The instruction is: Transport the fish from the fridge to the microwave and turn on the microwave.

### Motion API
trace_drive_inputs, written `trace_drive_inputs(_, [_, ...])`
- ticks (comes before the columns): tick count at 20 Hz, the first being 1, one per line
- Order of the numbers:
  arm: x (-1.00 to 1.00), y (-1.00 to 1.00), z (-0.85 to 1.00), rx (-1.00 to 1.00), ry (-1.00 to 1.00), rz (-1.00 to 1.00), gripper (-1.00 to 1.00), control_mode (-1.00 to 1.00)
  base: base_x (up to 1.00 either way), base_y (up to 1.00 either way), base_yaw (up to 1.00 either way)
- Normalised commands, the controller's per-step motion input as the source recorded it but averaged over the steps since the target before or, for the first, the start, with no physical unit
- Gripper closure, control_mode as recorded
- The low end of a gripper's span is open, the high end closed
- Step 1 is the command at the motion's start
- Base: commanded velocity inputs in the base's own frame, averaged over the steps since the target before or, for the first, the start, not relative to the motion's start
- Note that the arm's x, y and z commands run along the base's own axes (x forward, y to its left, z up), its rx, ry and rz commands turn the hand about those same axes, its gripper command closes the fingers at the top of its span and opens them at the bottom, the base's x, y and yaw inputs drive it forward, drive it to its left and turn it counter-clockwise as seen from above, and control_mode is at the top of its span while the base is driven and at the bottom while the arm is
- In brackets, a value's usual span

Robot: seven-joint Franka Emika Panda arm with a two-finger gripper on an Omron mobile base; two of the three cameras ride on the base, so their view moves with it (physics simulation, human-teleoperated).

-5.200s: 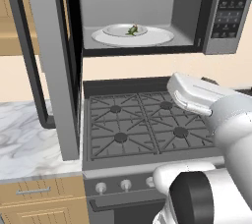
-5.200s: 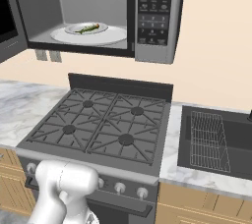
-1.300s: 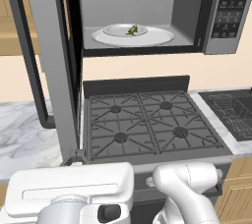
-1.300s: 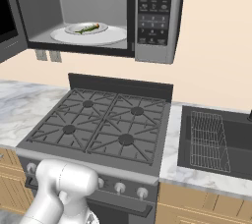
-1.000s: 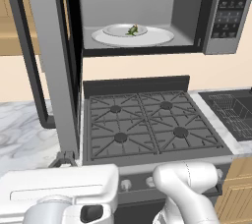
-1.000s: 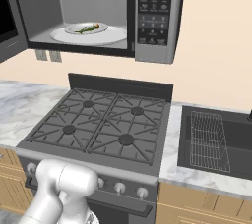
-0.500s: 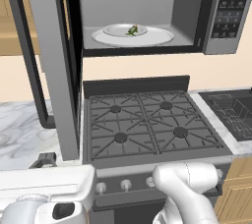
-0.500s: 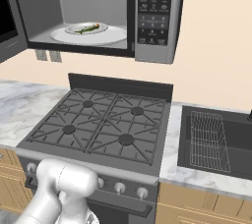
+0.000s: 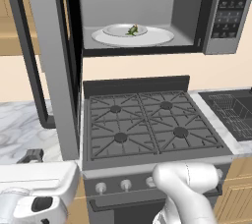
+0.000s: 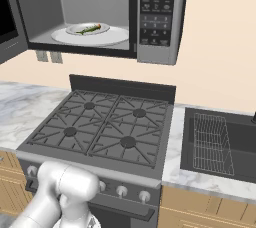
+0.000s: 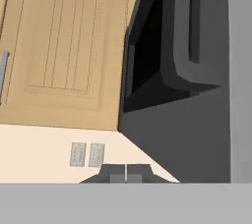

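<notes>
Microwave (image 9: 216, 12) hangs above the stove (image 9: 147, 127) with its door (image 9: 49, 56) swung wide open to the left; the dark button panel (image 10: 156, 7) sits at its right. Inside, the white turntable plate (image 10: 90, 35) carries a smaller dish, and the fish (image 10: 89, 30) lies on it, slender and dark green. The gripper (image 11: 126, 175) points at the open door's underside near the wooden cabinet (image 11: 64, 46), fingertips pressed together, holding nothing.
</notes>
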Motion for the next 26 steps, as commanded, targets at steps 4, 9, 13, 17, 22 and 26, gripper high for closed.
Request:
trace_drive_inputs(4, [0.19,0.09,0.0,0.0,-0.04,-0.19,1.0,-1.0,0.0,0.0,0.0])
trace_drive_inputs(9, [0.22,0.14,-0.03,0.0,-0.01,-0.18,1.0,-1.0,0.0,0.0,0.0])
trace_drive_inputs(13, [0.17,0.19,-0.02,0.0,-0.01,-0.16,1.0,-1.0,0.0,0.0,0.0])
trace_drive_inputs(17, [0.21,0.17,0.0,0.0,0.0,-0.16,1.0,-1.0,0.0,0.0,0.0])
trace_drive_inputs(22, [0.31,0.19,-0.02,0.0,0.0,-0.15,1.0,-1.0,0.0,0.0,0.0])
trace_drive_inputs(26, [0.36,0.3,-0.12,0.0,0.0,-0.12,1.0,-1.0,0.0,0.0,0.0])
